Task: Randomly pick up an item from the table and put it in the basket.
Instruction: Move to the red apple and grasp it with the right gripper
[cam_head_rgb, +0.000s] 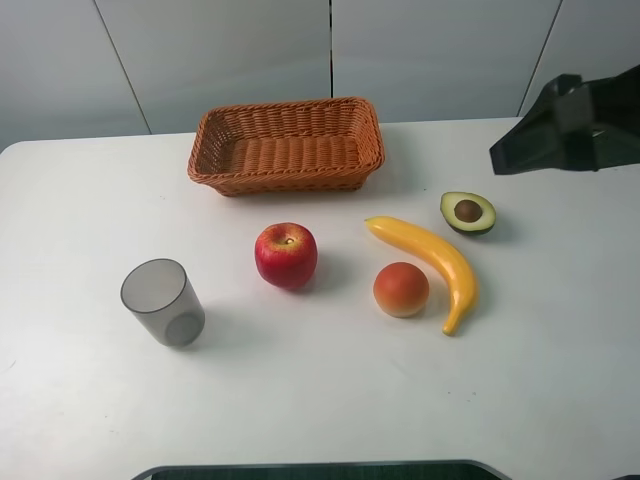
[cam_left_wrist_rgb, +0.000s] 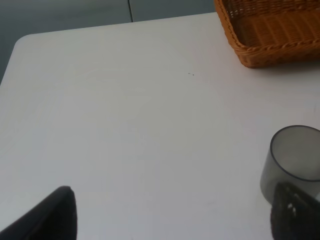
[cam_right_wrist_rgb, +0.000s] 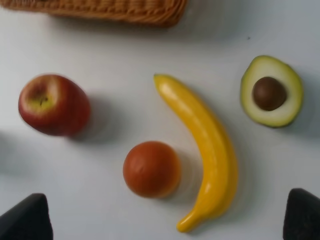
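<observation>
The round shiny red apple (cam_head_rgb: 286, 255) rests near the centre of the large white smooth tabletop (cam_head_rgb: 80, 200), apart from the rectangular woven orange-brown wicker basket (cam_head_rgb: 287, 146) (placed at the far edge). The right gripper (cam_right_wrist_rgb: 162, 220) hangs near the far right corner, fingers spread apart and empty. The left gripper (cam_left_wrist_rgb: 172, 215), fingers likewise apart, is beside the grey translucent cup (cam_head_rgb: 163, 301) towards the left edge.

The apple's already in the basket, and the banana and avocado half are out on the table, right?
No. The apple sits on the table, outside the basket, as the exterior high view shows. The banana and avocado half do lie there.
</observation>
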